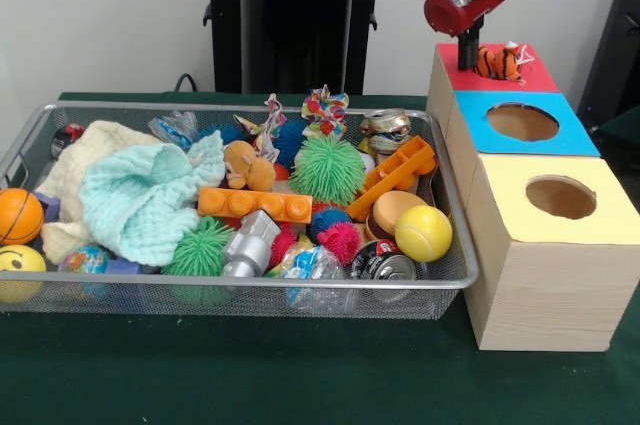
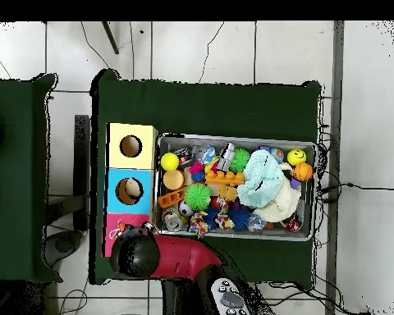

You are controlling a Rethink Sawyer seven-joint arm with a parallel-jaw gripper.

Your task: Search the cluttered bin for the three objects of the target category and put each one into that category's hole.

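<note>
Sawyer's gripper (image 1: pixel 470 53) brings the orange black-striped plush tiger (image 1: pixel 497 62) to the red-topped wooden box (image 1: pixel 524 78) at the far right.

From the left, the wide silver wire-mesh bin (image 1: pixel 455 275) holds a pale blue knitted cloth (image 1: pixel 150 203), a tan-brown plush animal (image 1: pixel 243 166) beside an orange toy brick (image 1: pixel 255 204), a green spiky ball (image 1: pixel 328 170) and a smooth yellow ball (image 1: pixel 423 233). To its right stand the yellow-topped box (image 1: pixel 610 220), then the blue-topped box (image 1: pixel 580 140), then the red one farthest back. The tiger lies on the red top, just beside the gripper; whether the jaws are clamped on it or apart cannot be told. Judged from this, one delivery is in hand: the tiger must drop through the red hole, hidden here, before a return for the tan-brown animal. No yellow duck shows.
</note>
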